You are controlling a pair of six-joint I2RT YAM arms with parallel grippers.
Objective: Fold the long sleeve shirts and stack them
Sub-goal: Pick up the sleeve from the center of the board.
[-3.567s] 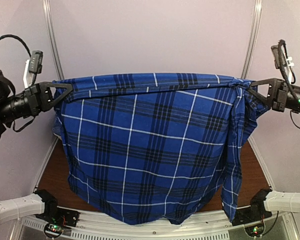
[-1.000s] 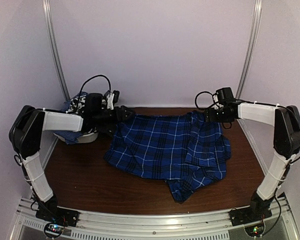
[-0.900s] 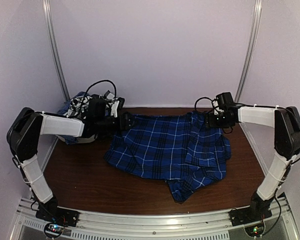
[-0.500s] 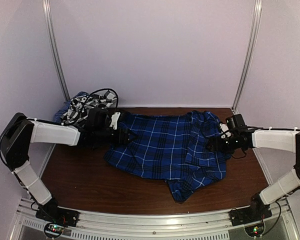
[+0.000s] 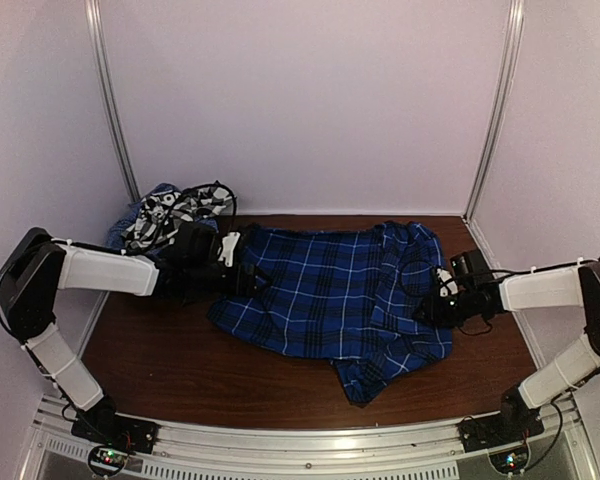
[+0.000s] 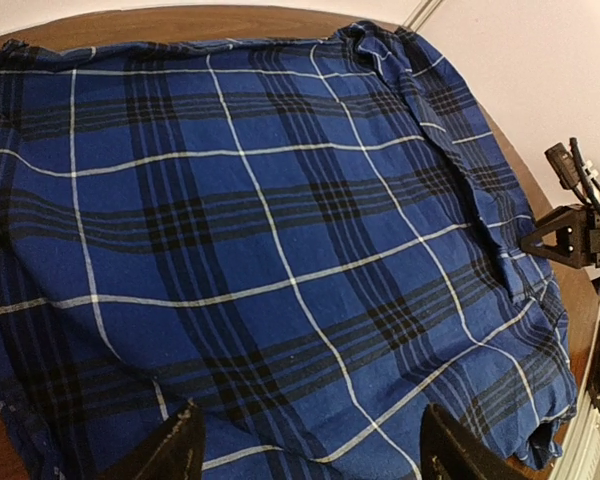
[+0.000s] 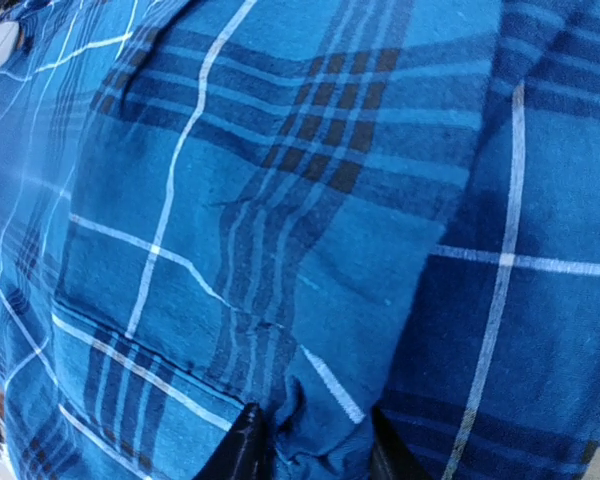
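While the left gripper [image 5: 252, 276] hangs with its jaws wide apart, the blue shirt [image 5: 330, 290] lies spread across the middle of the brown table [image 5: 170, 370], its plaid back facing up.

At ten o'clock on the table, against the rear wall, sits a shirt pile [image 5: 165, 212]. A black-and-white plaid lies on top and pale blue cloth shows at its left side. The left arm reaches in from nine o'clock just in front of this heap. Its gripper is at the blue shirt's nine o'clock edge. The wrist view shows its two fingers [image 6: 175, 452] low over the cloth with nothing between them; whether they touch the fabric cannot be told.

The blue shirt is flat over most of its width and rumpled along its three o'clock side. A fold runs down that side, and a loose flap sticks out at six o'clock toward the table's near edge.

At the shirt's three o'clock edge, the right gripper [image 5: 432, 303] comes in from the right side of the table. Its fingers [image 7: 245, 445] are drawn close together, pinching a raised ridge of the blue plaid between them.
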